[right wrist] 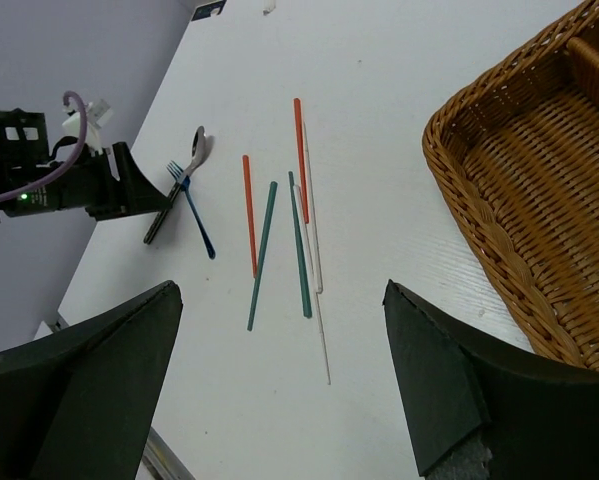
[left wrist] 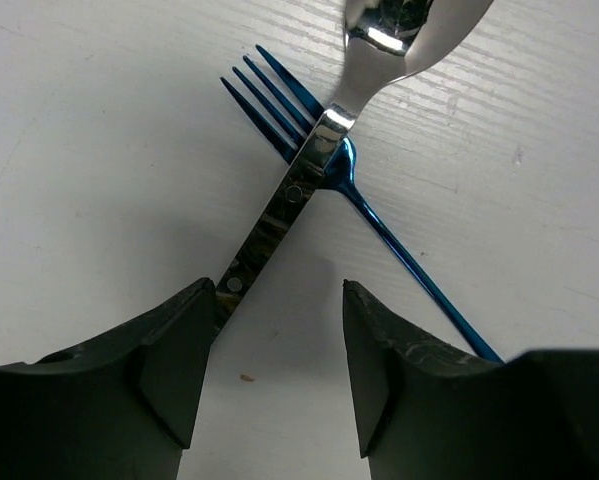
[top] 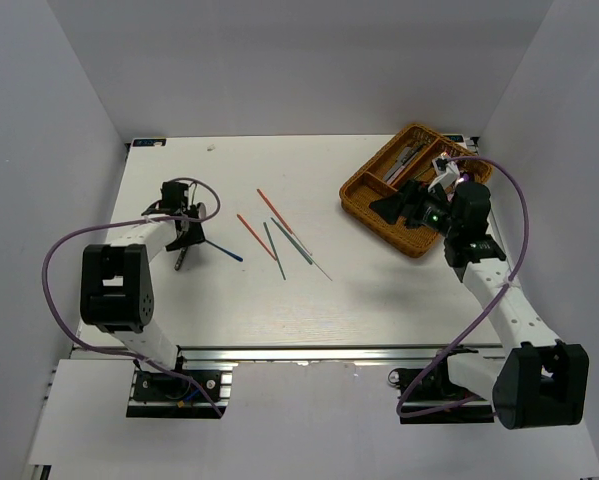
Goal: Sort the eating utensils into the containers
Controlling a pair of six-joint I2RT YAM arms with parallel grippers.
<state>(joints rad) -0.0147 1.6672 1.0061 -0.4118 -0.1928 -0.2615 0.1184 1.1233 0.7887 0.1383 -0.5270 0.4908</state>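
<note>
A silver spoon (left wrist: 299, 185) with a dark handle lies across a blue fork (left wrist: 279, 95) on the white table. My left gripper (left wrist: 279, 360) hangs low over the spoon's handle end, jaws apart. The handle runs up against the left finger (left wrist: 169, 360), and only bare table shows between the pads. Red chopsticks (right wrist: 249, 215), green chopsticks (right wrist: 262, 255) and two thin white ones (right wrist: 314, 240) lie loose mid-table. The brown wicker tray (top: 351, 200) stands at the far right with some utensils (top: 409, 158) in its far sections. My right gripper (right wrist: 282, 300) is open beside the tray, holding nothing.
White walls close in the table on the left, back and right. The tray's near woven compartment (right wrist: 539, 170) shows nothing in it. The left arm's purple cable (top: 64, 250) loops at the left edge, the right arm's cable (top: 509, 200) past the tray.
</note>
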